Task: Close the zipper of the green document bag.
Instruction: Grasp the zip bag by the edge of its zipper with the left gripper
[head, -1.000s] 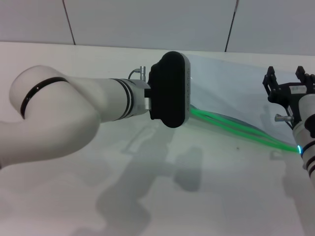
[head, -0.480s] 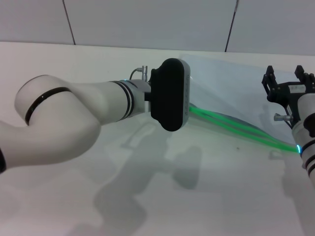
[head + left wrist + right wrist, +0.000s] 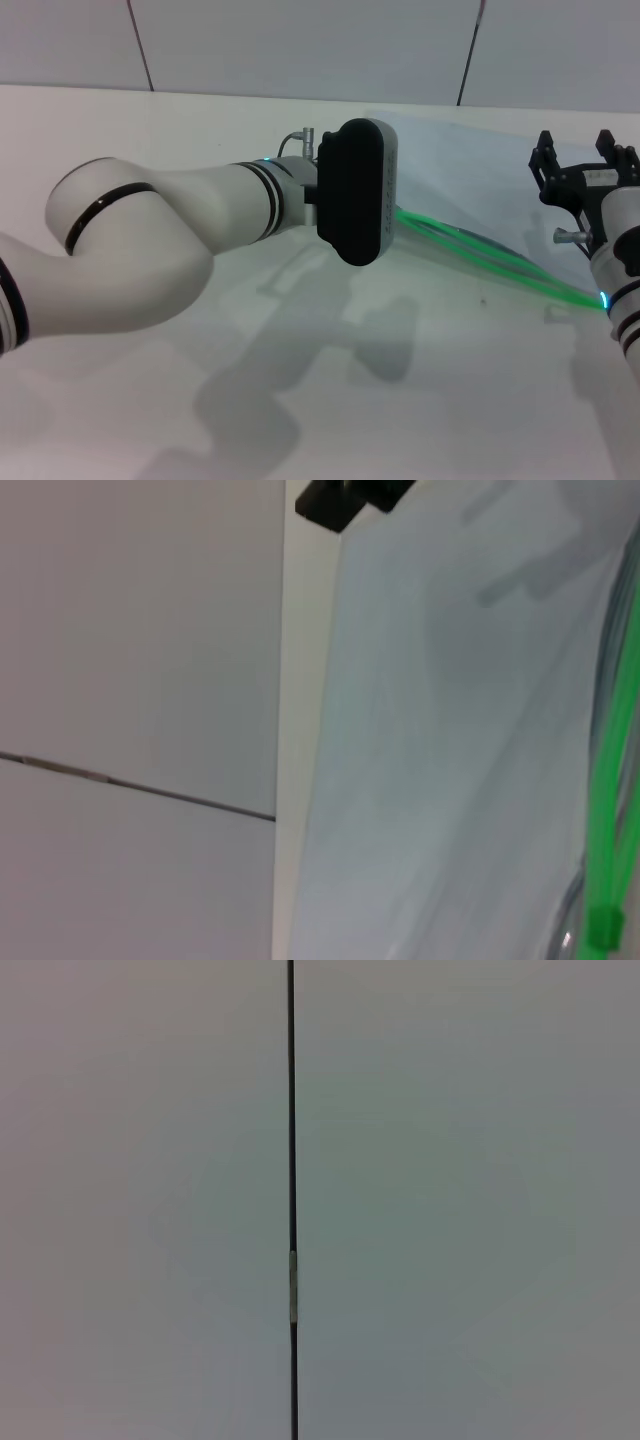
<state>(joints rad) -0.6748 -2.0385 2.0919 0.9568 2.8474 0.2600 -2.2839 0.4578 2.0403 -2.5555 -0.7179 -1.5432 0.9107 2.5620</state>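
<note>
over the last second your left arm has slid across the table (image 3: 300, 400) toward three o'clock in the head view, and its wrist housing has crept closer along the zipper (image 3: 480, 258). the arm now reaches from nine o'clock to the frame's centre, and the black housing hides the left gripper, so you cannot tell whether it is spread, closed or holding anything. the right gripper (image 3: 585, 160) has barely moved: it stands at three o'clock, raised above the far end of the bag, fingers pointing up and standing apart with nothing between them.

the green document bag (image 3: 470, 170) lies flat on the table, spreading from the centre toward two o'clock. its zipper runs along the near long edge, from just behind the left wrist housing down toward four o'clock, ending near the right arm. the two green tracks bow apart along the middle of that run, so judge the zip as not yet closed there.

in the left wrist view the bag's pale sheet (image 3: 450, 730) fills a bit under half of the frame and the zipper (image 3: 615, 780) runs along one edge, with a small green tab (image 3: 602, 927) on it that may be the slider; it is too blurred to be sure. the shift reads as the left arm travelling along the zip line, though actual contact with the slider is hidden from you.
</note>
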